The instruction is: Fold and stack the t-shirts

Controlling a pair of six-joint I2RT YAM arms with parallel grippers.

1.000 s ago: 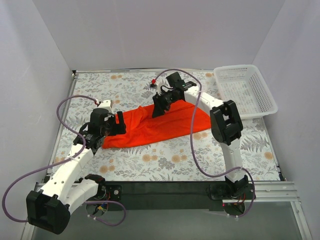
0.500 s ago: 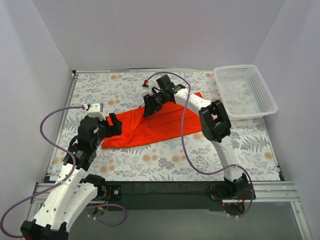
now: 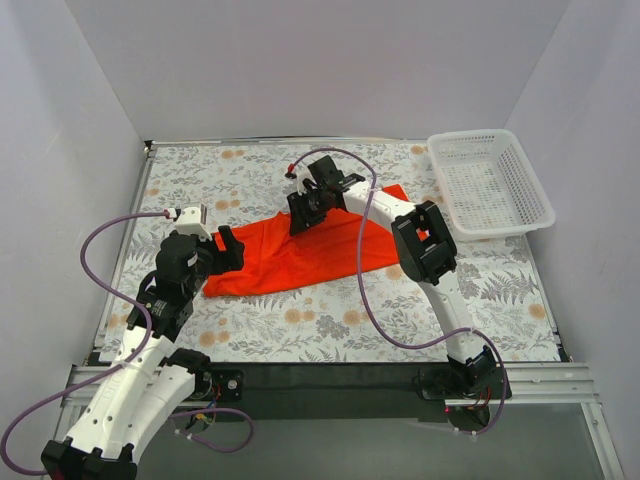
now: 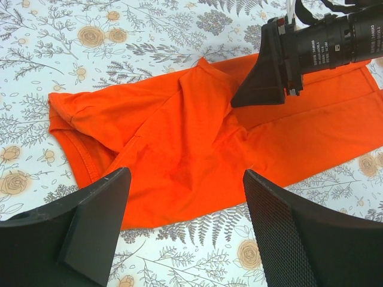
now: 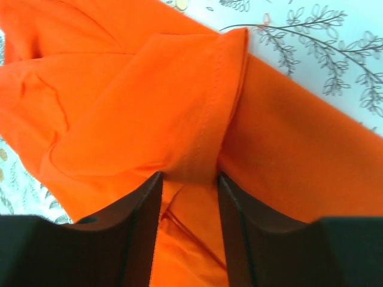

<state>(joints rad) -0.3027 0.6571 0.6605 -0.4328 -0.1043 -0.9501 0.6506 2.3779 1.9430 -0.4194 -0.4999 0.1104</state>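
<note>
White mesh basket (image 3: 470,134) stands at the far right corner of the table (image 3: 300,330), well apart from the t-shirt (image 3: 290,262), which lies rumpled mid-table. Right pincer (image 5: 188,179) is still part open around a raised fold at the shirt's far edge. Left pincer (image 4: 185,176) hangs wide open above the shirt's left end, holding nothing.

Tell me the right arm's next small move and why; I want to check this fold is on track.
Probably close the right gripper firmly on the hemmed fold of the t-shirt that sits between its fingers; it is not pinched yet. The shirt lies rumpled, and the left gripper hovers open over one end, holding nothing, so the right side seems the one to act.
</note>
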